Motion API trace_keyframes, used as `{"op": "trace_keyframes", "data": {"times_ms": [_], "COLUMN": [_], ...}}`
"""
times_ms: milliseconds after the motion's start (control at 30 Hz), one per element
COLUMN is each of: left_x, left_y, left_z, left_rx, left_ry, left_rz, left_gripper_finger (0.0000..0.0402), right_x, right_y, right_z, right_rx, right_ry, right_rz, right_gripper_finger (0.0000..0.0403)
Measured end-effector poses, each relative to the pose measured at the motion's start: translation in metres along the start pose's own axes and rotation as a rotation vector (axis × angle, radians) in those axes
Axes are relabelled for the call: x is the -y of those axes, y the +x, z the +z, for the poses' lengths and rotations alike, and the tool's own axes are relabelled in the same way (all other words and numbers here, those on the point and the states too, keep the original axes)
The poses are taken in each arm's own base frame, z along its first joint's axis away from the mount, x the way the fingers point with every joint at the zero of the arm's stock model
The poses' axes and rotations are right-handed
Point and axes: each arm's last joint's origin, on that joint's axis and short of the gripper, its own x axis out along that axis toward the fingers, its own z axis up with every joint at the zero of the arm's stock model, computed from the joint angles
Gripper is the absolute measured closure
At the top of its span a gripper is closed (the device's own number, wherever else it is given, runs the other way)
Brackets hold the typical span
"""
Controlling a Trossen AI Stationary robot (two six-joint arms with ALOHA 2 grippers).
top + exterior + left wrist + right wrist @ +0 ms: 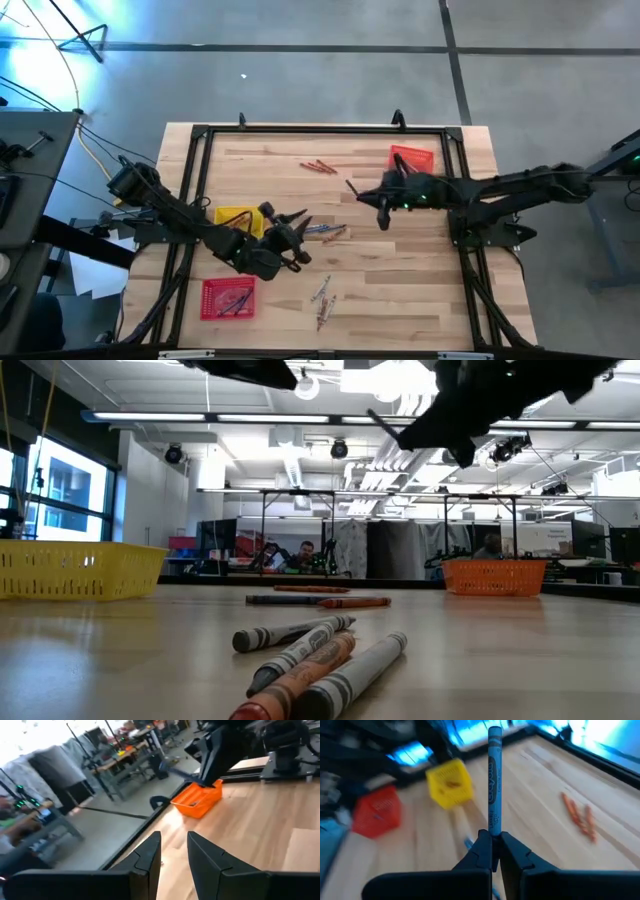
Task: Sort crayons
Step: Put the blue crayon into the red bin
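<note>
Crayons lie scattered mid-table; my right gripper [492, 851] pinches a blue crayon [493, 790] upright above them, while my left gripper [174, 851] hangs part-open, empty.

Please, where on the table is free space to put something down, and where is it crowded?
Free: the wood between the orange crayons and the yellow tray, and the near right corner below the right hand, which holds a blue crayon. Crowded: the middle, around the left hand and the grey crayons.
</note>
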Motion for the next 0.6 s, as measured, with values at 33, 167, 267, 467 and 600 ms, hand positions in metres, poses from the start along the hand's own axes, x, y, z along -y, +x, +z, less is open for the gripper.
{"op": "trace_keyframes", "data": {"times_ms": [33, 167, 267, 467, 600], "left_x": [-0.001, -0.003, -0.006, -0.004, 0.000], "left_y": [0.003, 0.018, 0.032, 0.061, 0.073], "left_z": [0.000, 0.003, 0.006, 0.011, 0.009], "left_rx": [-0.004, -0.008, 0.006, 0.109, 0.163], "left_ry": [-0.008, -0.053, -0.079, -0.103, -0.097], "left_rz": [-0.014, -0.114, -0.224, -0.422, -0.497], "left_gripper_finger": [0.0319, 0.0319, 0.0319, 0.0319, 0.0319], "right_x": [0.000, 0.000, -0.001, -0.003, -0.003], "right_y": [-0.001, -0.003, -0.003, -0.003, -0.004], "right_z": [-0.005, -0.023, -0.030, -0.033, -0.034], "right_rx": [0.027, 0.075, 0.090, 0.096, 0.095], "right_ry": [0.008, 0.010, 0.010, -0.020, -0.025], "right_rz": [0.019, 0.067, 0.085, 0.080, 0.083], "right_gripper_finger": [0.0402, 0.0402, 0.0402, 0.0402, 0.0402]}}
